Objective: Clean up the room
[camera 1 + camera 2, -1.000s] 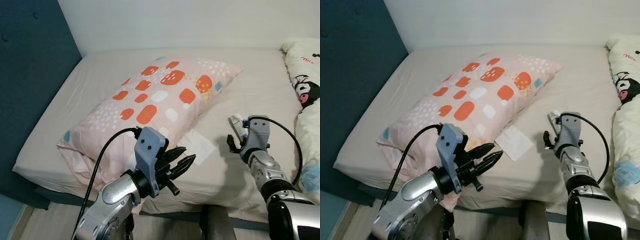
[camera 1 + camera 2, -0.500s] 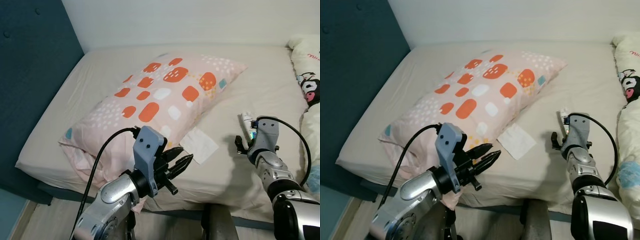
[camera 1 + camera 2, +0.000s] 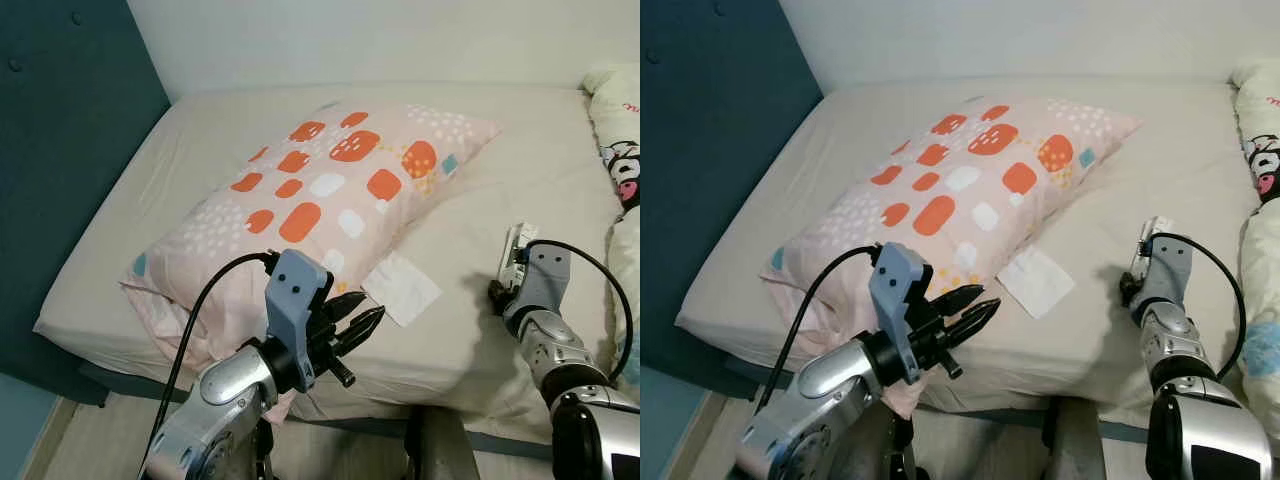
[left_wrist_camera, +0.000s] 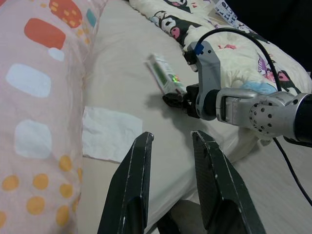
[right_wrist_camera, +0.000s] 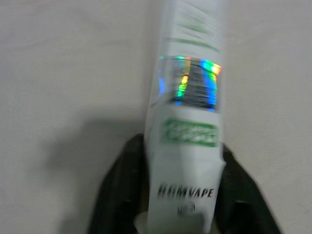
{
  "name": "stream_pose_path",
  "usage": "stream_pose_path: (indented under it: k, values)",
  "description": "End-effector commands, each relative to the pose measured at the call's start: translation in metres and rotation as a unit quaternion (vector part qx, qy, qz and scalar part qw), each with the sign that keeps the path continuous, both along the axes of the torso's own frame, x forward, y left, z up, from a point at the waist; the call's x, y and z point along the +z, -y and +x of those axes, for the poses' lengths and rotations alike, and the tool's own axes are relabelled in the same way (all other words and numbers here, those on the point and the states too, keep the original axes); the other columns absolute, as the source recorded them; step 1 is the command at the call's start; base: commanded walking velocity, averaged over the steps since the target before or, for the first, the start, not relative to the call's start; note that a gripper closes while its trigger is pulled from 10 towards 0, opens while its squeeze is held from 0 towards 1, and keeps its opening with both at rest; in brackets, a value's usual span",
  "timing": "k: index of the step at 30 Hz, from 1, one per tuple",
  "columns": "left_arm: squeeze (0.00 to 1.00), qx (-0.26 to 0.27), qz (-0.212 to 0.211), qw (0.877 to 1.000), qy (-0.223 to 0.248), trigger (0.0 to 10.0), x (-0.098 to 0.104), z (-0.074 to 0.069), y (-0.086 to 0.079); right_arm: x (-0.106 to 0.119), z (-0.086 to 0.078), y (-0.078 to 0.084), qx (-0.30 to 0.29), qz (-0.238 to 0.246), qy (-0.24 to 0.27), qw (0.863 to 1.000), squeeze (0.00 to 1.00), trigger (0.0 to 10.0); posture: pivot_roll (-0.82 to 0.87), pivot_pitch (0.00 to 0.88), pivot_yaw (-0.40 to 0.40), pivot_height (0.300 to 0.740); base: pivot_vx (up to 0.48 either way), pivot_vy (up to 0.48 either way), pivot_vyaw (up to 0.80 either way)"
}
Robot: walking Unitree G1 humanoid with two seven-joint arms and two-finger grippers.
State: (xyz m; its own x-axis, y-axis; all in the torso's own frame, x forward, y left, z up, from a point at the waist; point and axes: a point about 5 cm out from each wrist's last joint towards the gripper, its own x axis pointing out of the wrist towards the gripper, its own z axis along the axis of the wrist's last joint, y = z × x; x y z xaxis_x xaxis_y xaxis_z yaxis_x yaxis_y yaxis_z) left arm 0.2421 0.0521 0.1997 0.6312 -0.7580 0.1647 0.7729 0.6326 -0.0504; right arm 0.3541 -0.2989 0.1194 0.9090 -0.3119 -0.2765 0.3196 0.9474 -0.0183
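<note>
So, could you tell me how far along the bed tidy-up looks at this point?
Early, by the look of it. In hand: the right tool is shut on a small white box and holds it just above the sheet. Left: the white tissue lies by the pillow, which sits askew across the bed. The left tool is open at the near edge, holding nothing. Nothing looks put away yet.

Both silver arms carry grey-blue wrist housings, looping black cables and a left gripper (image 3: 362,327) with long black fingers.
</note>
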Motion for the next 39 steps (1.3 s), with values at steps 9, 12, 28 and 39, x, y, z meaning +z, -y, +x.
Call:
stream_pose_path:
  k: [9, 12, 28, 39]
  values:
    - [0.00, -0.020, -0.002, 1.000, 0.001, 10.0, 0.001, -0.003, 0.003, -0.012, -0.007, 0.003, -0.007, 0.007, -0.026, 1.000, 0.00, 0.0, 0.19, 0.304, 0.084, 0.574, 0.000, 0.000, 0.00]
    - [0.00, -0.020, -0.001, 1.000, 0.001, 10.0, 0.001, -0.003, 0.003, -0.011, -0.007, 0.003, -0.007, 0.005, -0.024, 1.000, 0.00, 0.0, 0.19, 0.302, 0.084, 0.574, 0.000, 0.000, 0.00]
    - [0.00, 0.022, 0.011, 1.000, -0.001, 10.0, -0.016, 0.008, -0.006, -0.004, 0.012, -0.038, 0.082, 0.005, 0.009, 0.997, 0.00, 0.0, 0.10, 0.198, 0.041, 0.574, 0.000, 0.000, 0.00]
    - [0.00, 0.121, 0.008, 0.993, -0.006, 10.0, -0.031, 0.026, -0.034, -0.011, 0.019, -0.125, 0.230, 0.027, 0.062, 0.971, 0.00, 0.0, 0.06, 0.087, -0.009, 0.574, 0.000, 0.000, 0.00]
